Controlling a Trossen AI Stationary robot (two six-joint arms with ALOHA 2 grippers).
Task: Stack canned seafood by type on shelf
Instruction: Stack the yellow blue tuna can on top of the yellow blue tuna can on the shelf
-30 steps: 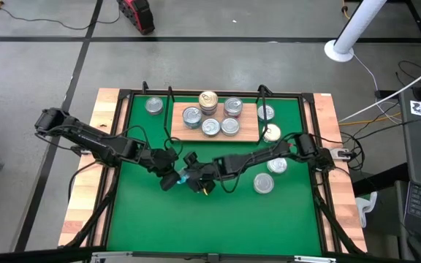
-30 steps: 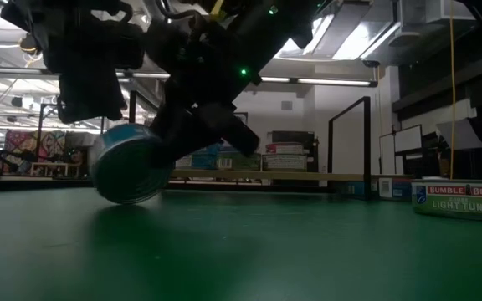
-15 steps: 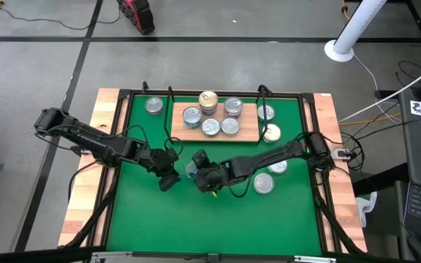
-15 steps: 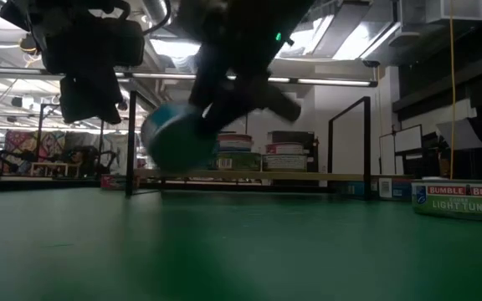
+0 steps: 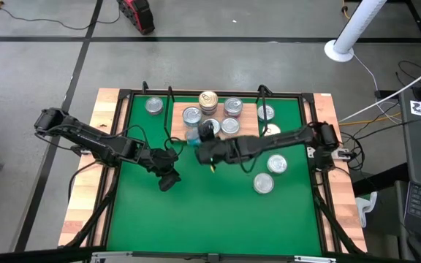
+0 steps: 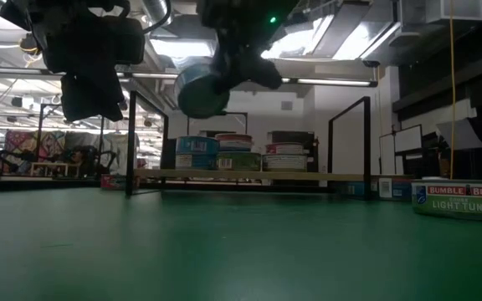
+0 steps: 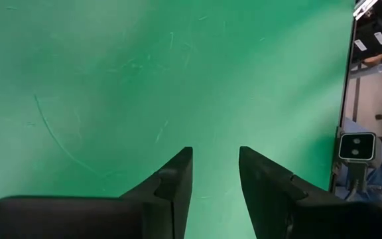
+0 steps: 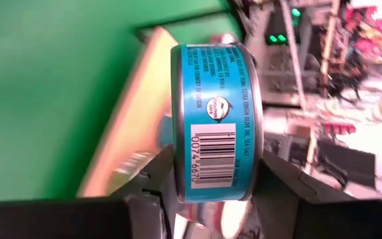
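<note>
Worktop (image 5: 108,212) is pale wood planks with a green mat (image 5: 210,212) over the middle, faint scratches on the felt. Grey floor around it, with cables and a white pole base, and behind the mat the low view shows a lit workshop. The shelf (image 5: 248,131) is a flat light-brown board with thin black wire posts, sitting at the far side of the mat. On it are round flat tins (image 5: 232,107) with shiny silver lids, one stack topped by a gold lid (image 5: 207,98). More tins lie loose on the mat: one far left (image 5: 153,107), four on the right. Right pincer (image 8: 211,169) is clamped on a blue-labelled tin (image 8: 214,119) turned on edge, raised just in front of the shelf. Left pincer (image 7: 215,174) hangs over bare mat, fingers apart, holding nothing
</note>
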